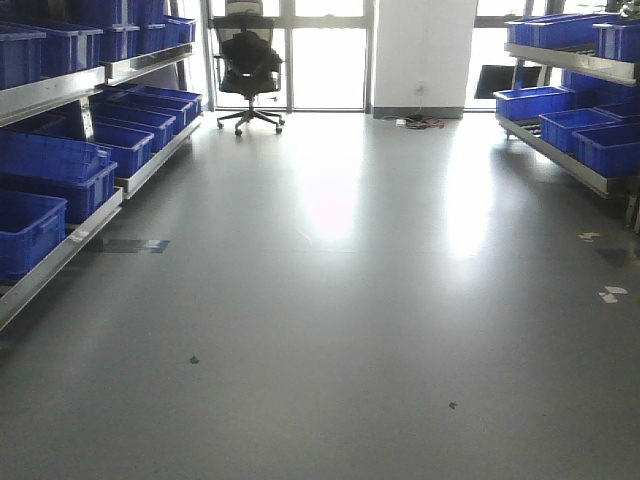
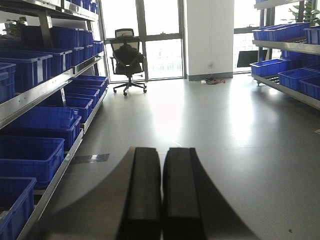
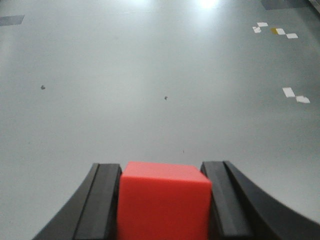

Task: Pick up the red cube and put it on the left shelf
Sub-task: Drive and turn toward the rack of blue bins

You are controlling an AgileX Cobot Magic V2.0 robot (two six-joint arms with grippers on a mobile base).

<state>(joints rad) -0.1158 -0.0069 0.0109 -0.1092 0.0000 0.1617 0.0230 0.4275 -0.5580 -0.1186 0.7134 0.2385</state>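
The red cube (image 3: 164,202) sits between the two black fingers of my right gripper (image 3: 163,172), which is shut on it and holds it above the grey floor. My left gripper (image 2: 162,152) is shut and empty, its two black fingers pressed together, pointing down the aisle. The left shelf (image 1: 62,250) runs along the left side in the front view, a metal rack with blue bins; it also shows in the left wrist view (image 2: 55,177). Neither gripper shows in the front view.
Several blue bins (image 1: 50,170) fill the left shelf. A right shelf (image 1: 560,150) holds more blue bins. A black office chair (image 1: 248,70) stands at the far end by the windows. A white pillar (image 1: 420,55) stands at the back. Tape marks (image 1: 610,294) lie on the floor.
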